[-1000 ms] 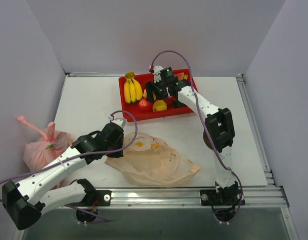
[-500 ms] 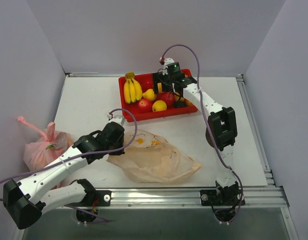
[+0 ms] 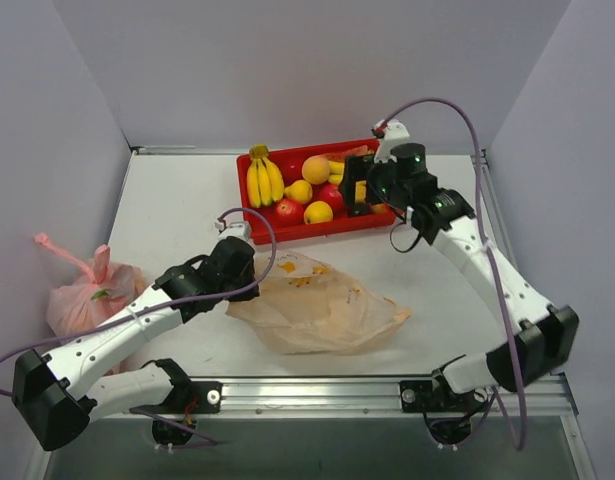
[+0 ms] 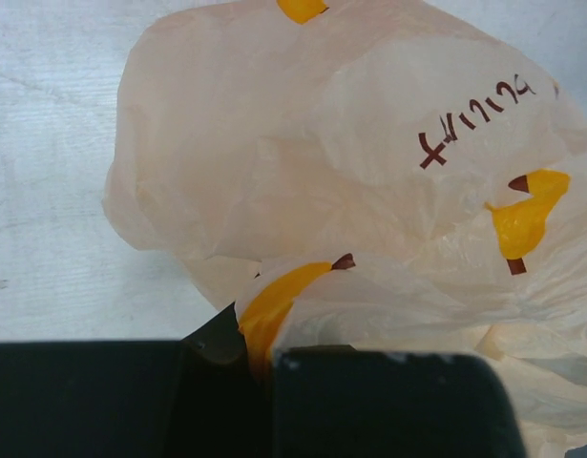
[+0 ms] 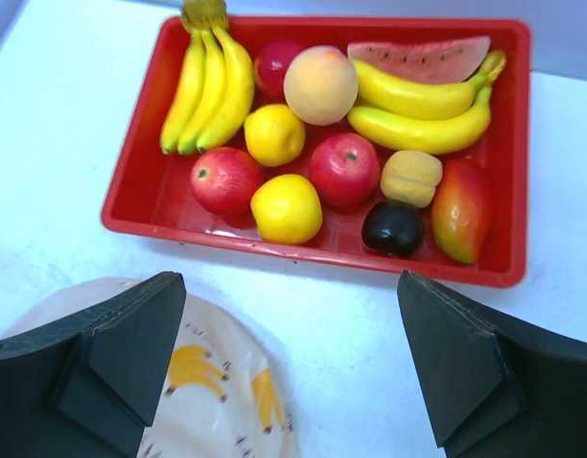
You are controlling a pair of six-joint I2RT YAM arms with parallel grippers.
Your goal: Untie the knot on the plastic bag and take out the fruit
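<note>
Right gripper (image 5: pixel 288 281) was held open; left gripper (image 4: pixel 264 361) was clamped on the plastic bag (image 4: pixel 350 191). Taking out of fruit (image 5: pixel 344 170) was judged nearly done; the bag must be checked next.

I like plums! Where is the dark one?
Right wrist view: the dark plum sits in the red tray, right side, between a red apple and a mango.

Lab enclosure: plain walls (image 3: pixel 287 70), aluminium-framed table (image 3: pixel 177 200)
</note>
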